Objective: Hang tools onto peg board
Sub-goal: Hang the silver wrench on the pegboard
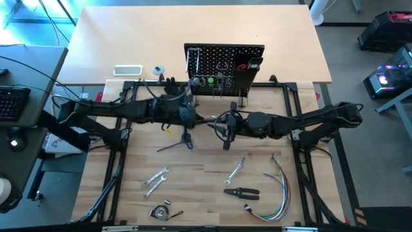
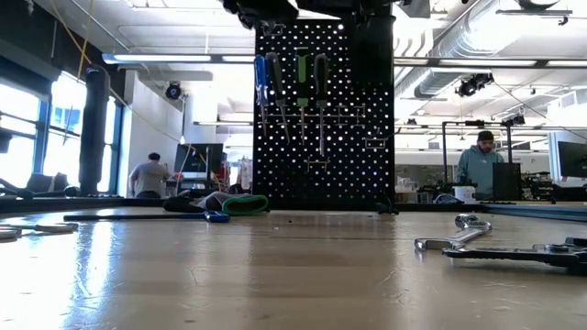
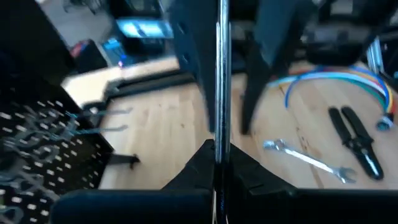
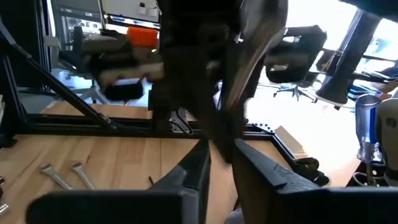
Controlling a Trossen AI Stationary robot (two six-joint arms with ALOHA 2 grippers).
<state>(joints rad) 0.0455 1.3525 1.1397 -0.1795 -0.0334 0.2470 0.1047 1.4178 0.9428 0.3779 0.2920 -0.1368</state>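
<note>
My two grippers meet above the middle of the table, in front of the peg board, an upright black panel on which several tools hang by their handles. My left gripper is shut on a thin silver tool, seen edge-on. The tool reaches out toward my right gripper. The right gripper's fingers stand open on either side of the tool's far end, and a gap shows between them and the tool. In the high view the left gripper and the right gripper are almost tip to tip. My left gripper pinches the silver tool's near end between its two fingers. The fingers come roughly level from the table's left and lie along the tool. The tool sticks straight out ahead of them, lifted clear of the table.
On the near half of the table lie two silver wrenches, another wrench, black pliers, a bundle of coloured wires and a small round tool. A glove lies near the board's foot. The black frame rails run along both sides.
</note>
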